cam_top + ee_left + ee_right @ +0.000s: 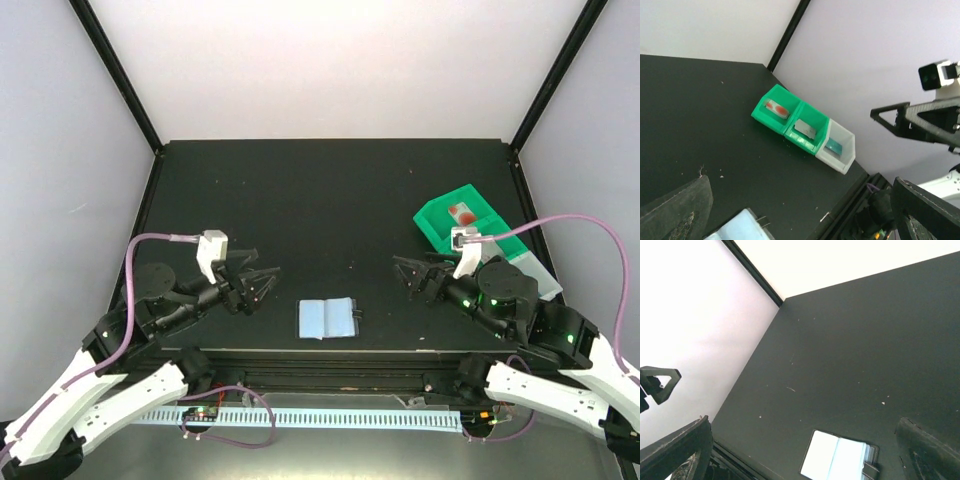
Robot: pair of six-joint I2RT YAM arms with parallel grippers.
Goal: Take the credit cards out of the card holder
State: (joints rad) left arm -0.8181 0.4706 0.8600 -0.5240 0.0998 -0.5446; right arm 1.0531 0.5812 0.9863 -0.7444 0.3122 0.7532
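The card holder (327, 318) lies open near the table's front edge, pale blue lining up and snap tab at its right. It also shows low in the left wrist view, card holder (737, 227), and in the right wrist view, card holder (840, 460). Three credit cards lie in the bins at the right: a pale one with red marks (776, 107), a grey one (807, 129) and a teal one (833, 146). My left gripper (262, 280) stands open to the left of the holder, apart from it. My right gripper (404, 275) stands open to its right, with nothing between its jaws.
A green two-compartment tray (790, 131) with a white bin (845, 150) joined to it stands by the table's right edge, behind the right arm. Black frame posts rise at the back corners. The table's front rail runs just below the holder.
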